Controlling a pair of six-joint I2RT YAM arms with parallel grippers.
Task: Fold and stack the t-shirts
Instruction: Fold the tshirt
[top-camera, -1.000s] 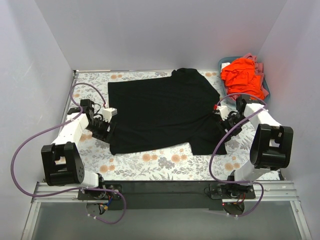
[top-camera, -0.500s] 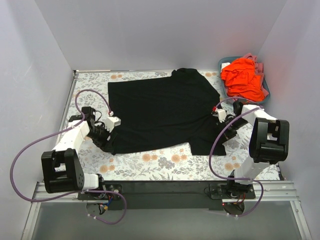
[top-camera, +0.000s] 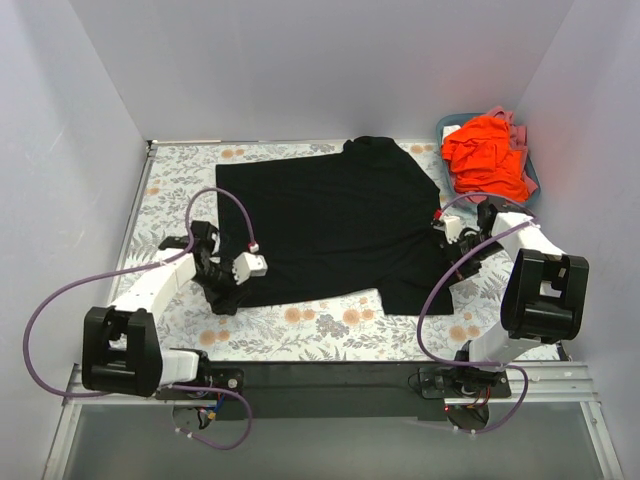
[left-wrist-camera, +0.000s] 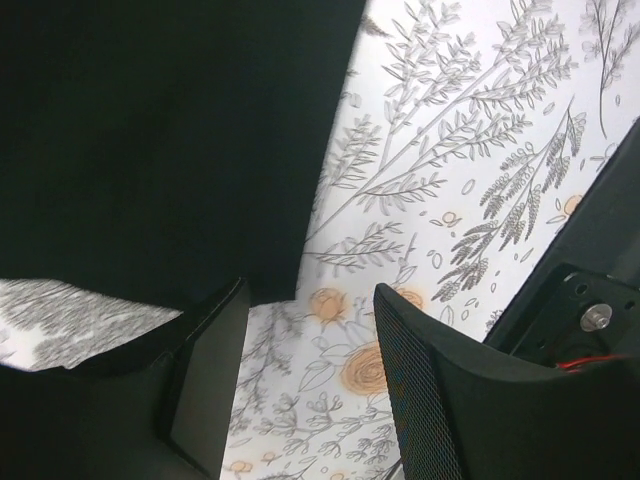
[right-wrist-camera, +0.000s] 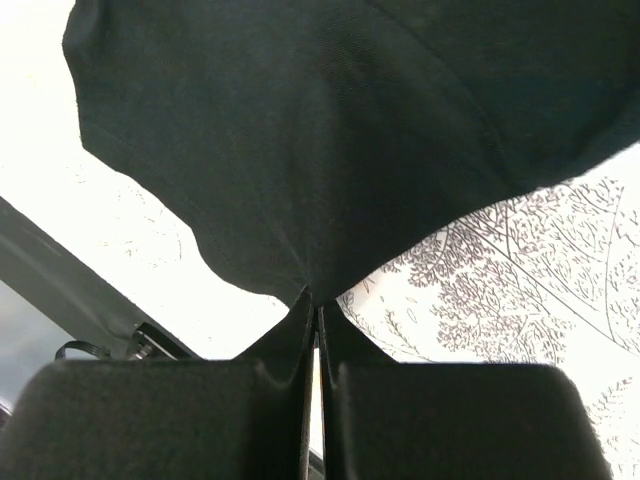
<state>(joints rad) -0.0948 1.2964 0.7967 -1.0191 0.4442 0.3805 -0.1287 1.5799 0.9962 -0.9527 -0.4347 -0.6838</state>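
Progress: early; no fold made, no stack begun.
Done so far: black shirt (top-camera: 320, 220) spread open across the middle of the floral worktop (top-camera: 330, 325).
Left to do: folding of this shirt, then of the orange-red shirt (top-camera: 487, 155) and pink cloth (top-camera: 515, 122), both heaped in the teal basket (top-camera: 443, 127) at the far right corner.
Look of the black shirt: plain, matte, largely flat, with faint ripples toward the right side.
Left fingers (left-wrist-camera: 430, 400): spread wide, nothing between them, low beside the shirt's near left corner.
Right fingers (right-wrist-camera: 270, 400): pressed together, pinching the shirt's right edge, cloth drawn to a small peak at the tips.
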